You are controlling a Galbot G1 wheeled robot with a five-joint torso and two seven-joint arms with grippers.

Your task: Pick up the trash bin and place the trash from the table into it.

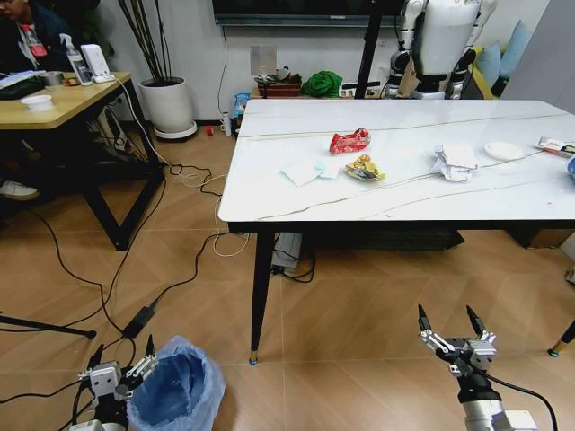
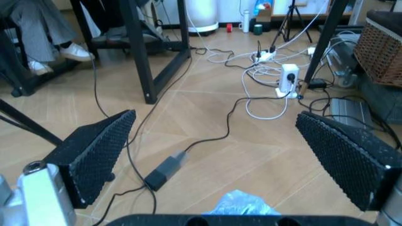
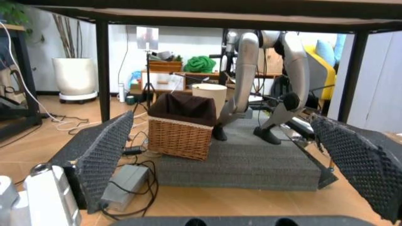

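Left gripper [image 1: 124, 355] jaws apart, just beside trash bin [image 1: 180, 391] rim, possibly touching. Right gripper [image 1: 449, 321] apart over bare floor, clear of the table [image 1: 269, 193] edge

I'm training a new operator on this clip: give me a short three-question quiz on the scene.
1. True or false: the left gripper is holding the trash bin.
2. Which wrapper lies nearer the table's front edge: A) the red wrapper, B) the yellow wrapper?
3. Fill in: the right gripper's fingers are ____.

Key: 1. False; its fingers are open beside the bin, which stands on the floor. 2. B. 3. open, low above the floor in front of the table.
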